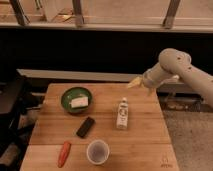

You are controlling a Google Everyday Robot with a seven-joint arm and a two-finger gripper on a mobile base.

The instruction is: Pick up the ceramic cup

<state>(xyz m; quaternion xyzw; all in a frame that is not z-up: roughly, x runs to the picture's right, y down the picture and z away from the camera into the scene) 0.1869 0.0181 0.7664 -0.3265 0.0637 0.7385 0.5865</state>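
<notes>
**Wooden table with the cup at its near edge, claw by the far right corner**

Behind the scene runs a dark wall, with a pale ledge and a few upright posts along the top. A light wooden table (145, 135) fills the lower middle of the view, with grey floor to its right.

The ceramic cup (98, 151) stands upright near the table's near edge, roughly midway between left and right. It is white outside and dark greyish inside, and nothing touches it. Just to its left lies an orange-red, carrot-like item (64, 153), close to the near left corner. A small black oblong object (85, 127) lies tilted a little farther back, between the cup and the green bowl (70, 96). The bowl sits in the far left part of the table and holds a pale blocky piece (79, 102). A white bottle (122, 113) lies right of centre, its cap end pointing away toward the far side, apart from the cup and from the bowl.

The robot's white arm (175, 67) reaches in from the right, bent at a rounded joint. The claw (136, 83) is at its end and shows as a yellowish tip pointing left beside the table's far right corner. It is well apart from the cup and beyond the bottle. The claw is open. It carries no object that can be made out.
</notes>
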